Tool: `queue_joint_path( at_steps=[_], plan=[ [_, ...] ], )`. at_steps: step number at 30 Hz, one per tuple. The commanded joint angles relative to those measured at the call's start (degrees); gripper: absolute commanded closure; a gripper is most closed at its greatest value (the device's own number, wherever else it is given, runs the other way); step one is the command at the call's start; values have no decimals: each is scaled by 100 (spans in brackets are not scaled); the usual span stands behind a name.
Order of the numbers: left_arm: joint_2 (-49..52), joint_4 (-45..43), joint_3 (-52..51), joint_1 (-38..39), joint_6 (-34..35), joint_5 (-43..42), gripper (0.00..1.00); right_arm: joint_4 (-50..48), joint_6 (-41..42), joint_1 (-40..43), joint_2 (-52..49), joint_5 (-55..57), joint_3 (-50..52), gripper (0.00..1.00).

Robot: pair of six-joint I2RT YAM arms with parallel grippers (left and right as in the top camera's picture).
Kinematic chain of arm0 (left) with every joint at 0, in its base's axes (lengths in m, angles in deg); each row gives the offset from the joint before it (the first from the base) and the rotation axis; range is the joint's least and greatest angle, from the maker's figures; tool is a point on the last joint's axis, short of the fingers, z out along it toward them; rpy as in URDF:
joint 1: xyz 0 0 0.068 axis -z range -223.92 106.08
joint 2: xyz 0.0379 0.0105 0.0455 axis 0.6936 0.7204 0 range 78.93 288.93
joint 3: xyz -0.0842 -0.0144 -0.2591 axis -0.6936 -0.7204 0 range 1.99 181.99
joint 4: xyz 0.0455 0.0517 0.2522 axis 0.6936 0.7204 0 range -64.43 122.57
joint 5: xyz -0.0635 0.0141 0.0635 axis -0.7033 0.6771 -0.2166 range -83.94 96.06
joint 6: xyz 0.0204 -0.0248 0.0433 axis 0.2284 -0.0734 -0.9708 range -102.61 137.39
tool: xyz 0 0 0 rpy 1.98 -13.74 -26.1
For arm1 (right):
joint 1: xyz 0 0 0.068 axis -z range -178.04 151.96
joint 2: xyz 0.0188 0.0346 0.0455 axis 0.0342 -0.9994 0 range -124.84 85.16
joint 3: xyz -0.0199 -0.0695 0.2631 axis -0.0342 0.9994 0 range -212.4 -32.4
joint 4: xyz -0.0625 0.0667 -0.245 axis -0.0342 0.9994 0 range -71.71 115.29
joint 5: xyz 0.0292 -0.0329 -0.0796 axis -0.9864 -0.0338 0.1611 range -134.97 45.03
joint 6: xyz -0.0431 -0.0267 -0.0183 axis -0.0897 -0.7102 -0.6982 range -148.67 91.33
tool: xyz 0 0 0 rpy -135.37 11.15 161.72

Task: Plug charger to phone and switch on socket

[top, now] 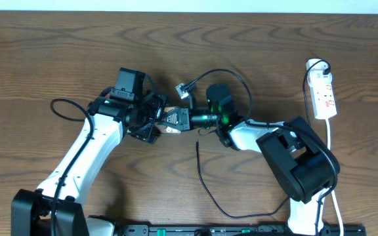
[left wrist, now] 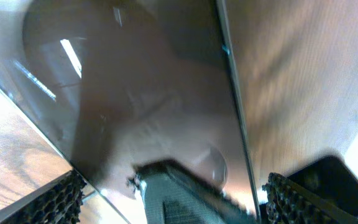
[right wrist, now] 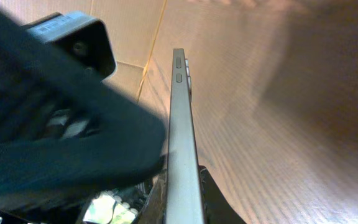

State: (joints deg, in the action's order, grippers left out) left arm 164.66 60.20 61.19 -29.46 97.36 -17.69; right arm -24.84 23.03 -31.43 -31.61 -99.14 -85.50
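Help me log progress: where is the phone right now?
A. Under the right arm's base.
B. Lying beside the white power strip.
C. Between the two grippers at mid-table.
C: overhead, the phone sits between the left gripper and right gripper, far from the power strip.

Overhead looking straight down on table, both wrist cameras very close, sharing the phone

There are 1 phone, 1 charger, 1 socket and 1 table.
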Motion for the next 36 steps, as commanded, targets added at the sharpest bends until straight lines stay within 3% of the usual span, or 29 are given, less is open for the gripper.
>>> queue_joint_path(
  at_steps=[1,10,17,27,36],
  plan=[
    [-179,-391,94,-190,-1338,-940,11,-52,-96,138,-15,-188,-87,99],
    [-258,-540,94,-721,-2767,-2050,11,-55,-52,732,-15,-188,-87,99],
    [-258,-542,94,-1047,-3390,-2234,10,-57,977,1386,-15,-144,-87,99],
    [-258,-1117,92,-1246,-3296,-2304,10,-81,4107,1762,-15,317,-87,99],
    [-256,-1635,92,-1246,-2385,-1893,10,-859,5761,1486,-15,568,-87,99]
  ],
)
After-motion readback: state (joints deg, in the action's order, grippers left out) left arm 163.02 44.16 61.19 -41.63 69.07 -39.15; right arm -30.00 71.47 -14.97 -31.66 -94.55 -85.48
